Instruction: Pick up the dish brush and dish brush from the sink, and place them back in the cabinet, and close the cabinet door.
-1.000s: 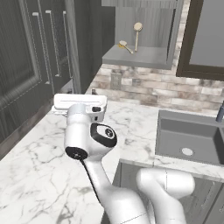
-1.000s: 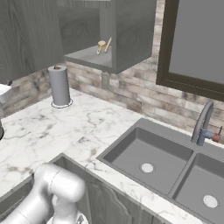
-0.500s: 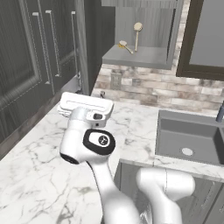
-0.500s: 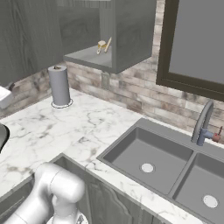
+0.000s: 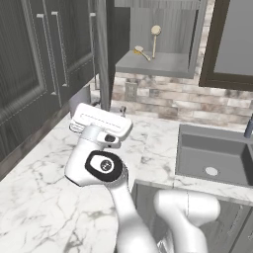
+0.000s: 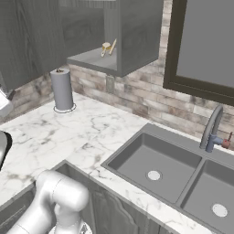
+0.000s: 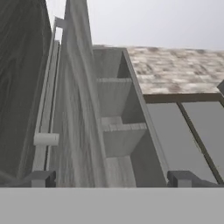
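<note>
The two dish brushes lie on the shelf of the open cabinet (image 5: 163, 64). One brush (image 5: 155, 31) stands with its round head up, the other brush (image 5: 140, 50) lies beside it. From the right they show as a small pair of dish brushes (image 6: 108, 47). Both basins of the sink (image 6: 137, 153) are bare apart from the drain discs. The cabinet door (image 5: 102, 49) stands open, edge-on. My gripper (image 7: 111, 179) is open with nothing in it and looks up along the door (image 7: 81, 109) at the cabinet's inside (image 7: 118, 131). My hand hangs over the counter, below and left of the cabinet.
Dark tall cabinets with bar handles (image 5: 62, 49) line the left wall. A paper towel roll (image 6: 61, 89) stands on the marble counter (image 6: 68, 132) under the cabinet. The steel tap (image 6: 211, 130) rises behind the sink, below the dark-framed window (image 6: 205, 41).
My hand has shifted slightly to the right and tilted, and the wrist has rolled. The jaws stayed open. The brushes have not moved, but the door has swung to the right, further towards closed.
</note>
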You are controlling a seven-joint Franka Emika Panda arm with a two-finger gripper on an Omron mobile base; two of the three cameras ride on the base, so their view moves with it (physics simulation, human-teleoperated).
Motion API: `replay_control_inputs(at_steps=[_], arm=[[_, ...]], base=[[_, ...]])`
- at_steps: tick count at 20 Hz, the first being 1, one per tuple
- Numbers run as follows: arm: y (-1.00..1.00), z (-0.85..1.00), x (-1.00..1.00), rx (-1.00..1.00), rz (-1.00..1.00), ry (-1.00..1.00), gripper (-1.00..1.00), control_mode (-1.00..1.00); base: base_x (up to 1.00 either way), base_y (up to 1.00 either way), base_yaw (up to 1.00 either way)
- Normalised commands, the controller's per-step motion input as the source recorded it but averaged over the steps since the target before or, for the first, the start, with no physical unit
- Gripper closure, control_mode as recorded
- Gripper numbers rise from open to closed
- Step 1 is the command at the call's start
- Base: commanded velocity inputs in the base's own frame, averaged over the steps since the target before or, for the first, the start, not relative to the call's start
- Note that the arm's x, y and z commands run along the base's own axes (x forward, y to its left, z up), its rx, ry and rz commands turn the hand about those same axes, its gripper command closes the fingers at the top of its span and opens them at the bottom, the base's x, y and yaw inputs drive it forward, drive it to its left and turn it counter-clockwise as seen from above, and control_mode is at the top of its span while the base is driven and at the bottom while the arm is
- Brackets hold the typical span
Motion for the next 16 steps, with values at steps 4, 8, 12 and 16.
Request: replay_control_inputs(at_steps=[4, 8, 12, 16], arm=[[-0.43, 0.0, 0.12, 0.0, -0.12, -0.07, -1.0, -1.0], [-0.45, 0.0, 0.18, 0.0, -0.08, -0.04, -1.0, -1.0], [-0.49, 0.0, 0.2, 0.0, -0.03, 0.0, -1.0, -1.0], [-0.55, 0.0, 0.17, 0.0, 0.0, 0.0, -1.0, -1.0]], base=[[0.0, 0.0, 0.0], [0.0, 0.0, 0.0], [0.0, 0.0, 0.0], [0.0, 0.0, 0.0]])
